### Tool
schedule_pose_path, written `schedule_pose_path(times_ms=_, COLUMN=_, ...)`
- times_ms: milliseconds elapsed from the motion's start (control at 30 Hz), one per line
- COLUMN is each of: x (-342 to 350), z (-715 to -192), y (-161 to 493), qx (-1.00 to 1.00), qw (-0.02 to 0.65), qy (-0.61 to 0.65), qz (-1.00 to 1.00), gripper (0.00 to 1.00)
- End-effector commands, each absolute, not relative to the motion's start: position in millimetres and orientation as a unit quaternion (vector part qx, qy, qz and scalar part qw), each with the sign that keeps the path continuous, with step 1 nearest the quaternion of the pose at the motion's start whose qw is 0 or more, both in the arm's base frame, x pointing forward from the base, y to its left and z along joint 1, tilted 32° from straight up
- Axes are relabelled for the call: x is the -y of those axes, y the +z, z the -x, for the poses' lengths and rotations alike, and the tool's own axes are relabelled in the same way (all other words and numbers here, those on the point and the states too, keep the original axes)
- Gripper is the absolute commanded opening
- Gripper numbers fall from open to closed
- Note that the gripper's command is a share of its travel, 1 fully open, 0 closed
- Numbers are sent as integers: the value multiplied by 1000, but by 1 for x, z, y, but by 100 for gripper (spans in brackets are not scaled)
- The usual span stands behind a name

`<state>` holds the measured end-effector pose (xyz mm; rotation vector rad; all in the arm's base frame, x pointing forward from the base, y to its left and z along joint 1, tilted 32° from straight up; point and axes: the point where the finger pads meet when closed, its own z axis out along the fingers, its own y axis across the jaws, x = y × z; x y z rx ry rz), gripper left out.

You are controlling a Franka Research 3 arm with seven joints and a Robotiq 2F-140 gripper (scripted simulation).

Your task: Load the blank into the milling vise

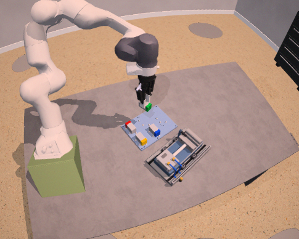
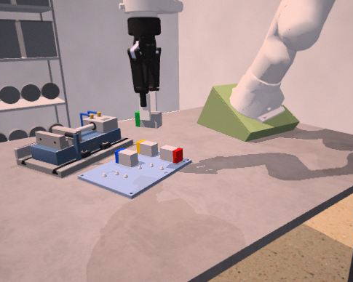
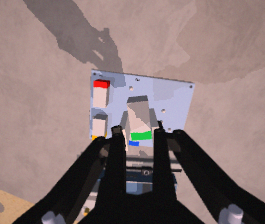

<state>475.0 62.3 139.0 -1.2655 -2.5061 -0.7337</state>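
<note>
Green-ended block (image 2: 148, 119) hangs pinched in our claw (image 2: 147, 99) — fingers clamped on its grey sides — lifted above the blue plate (image 2: 108, 182) on the worktop (image 2: 170, 225).
</note>
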Motion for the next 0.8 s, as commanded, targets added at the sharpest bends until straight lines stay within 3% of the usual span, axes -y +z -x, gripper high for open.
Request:
schedule_pose_path(times_ms=0, x=-61, z=-476, y=140, qx=830, qw=134, qy=-239, qz=487, gripper=0)
schedule_pose_path(times_ms=767, x=-62, z=-476, y=140, qx=821, qw=139, qy=-235, qz=502, gripper=0)
